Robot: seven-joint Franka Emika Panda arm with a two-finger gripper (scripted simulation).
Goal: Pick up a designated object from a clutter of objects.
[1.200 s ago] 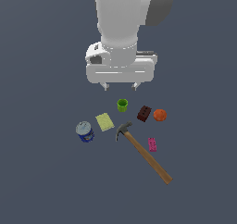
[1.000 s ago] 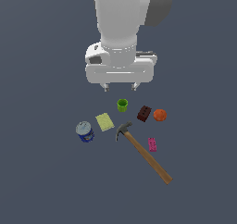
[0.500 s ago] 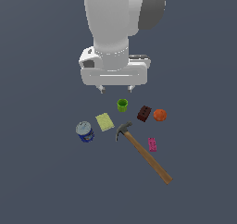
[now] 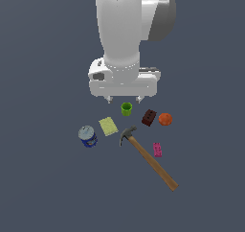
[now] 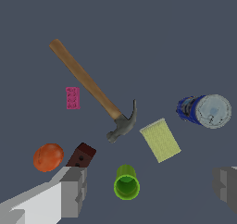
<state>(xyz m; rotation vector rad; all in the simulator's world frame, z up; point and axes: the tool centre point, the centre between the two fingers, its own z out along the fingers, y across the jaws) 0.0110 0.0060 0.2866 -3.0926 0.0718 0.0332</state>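
The pincer [image 4: 124,100] hangs spread and empty above the hollow-looking green cup [image 4: 126,109], pink brick [image 4: 157,150] apart.

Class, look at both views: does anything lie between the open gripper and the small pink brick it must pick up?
Yes. The gripper hangs open above the green cup. Between it and the pink brick lies the hammer, whose handle runs close beside the brick without touching it. The dark brick also sits near that line.

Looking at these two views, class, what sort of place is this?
Probably a simulated tabletop test scene: a plain grey surface and scattered unrelated items, like a hammer, blue can and pink brick.
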